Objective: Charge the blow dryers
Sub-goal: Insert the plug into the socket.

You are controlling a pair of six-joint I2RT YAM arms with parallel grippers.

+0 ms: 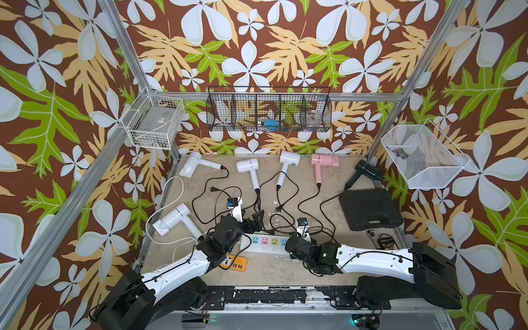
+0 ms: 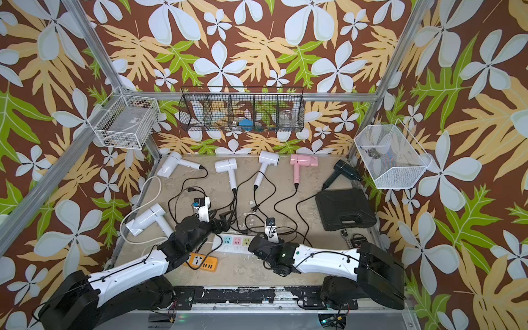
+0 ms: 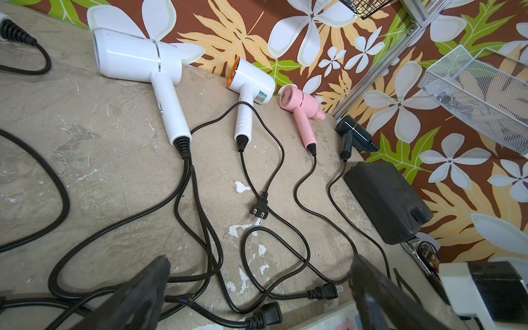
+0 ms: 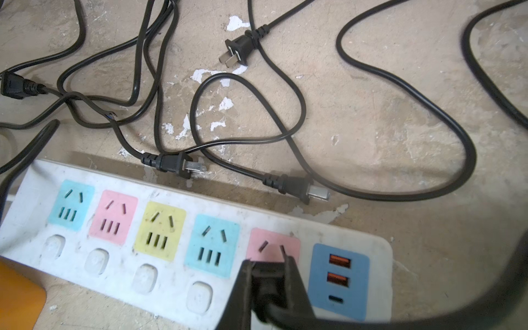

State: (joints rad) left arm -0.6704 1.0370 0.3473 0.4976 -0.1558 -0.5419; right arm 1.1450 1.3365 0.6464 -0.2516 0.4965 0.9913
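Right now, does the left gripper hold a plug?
No, the left gripper stands wide open and grips nothing.

The white dryer has a glossy, smooth plastic shell; the pink dryer looks more satin. The tabletop is rough, matt and scuffed with chipped white flecks, the cords have smooth black sheathing, and the power strip is dull, grimy white plastic. The basket is thin black metal wire.

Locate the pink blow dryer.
In a top view, the pink blow dryer lies by the back wall, right of centre, between a white blow dryer and the black blow dryer.
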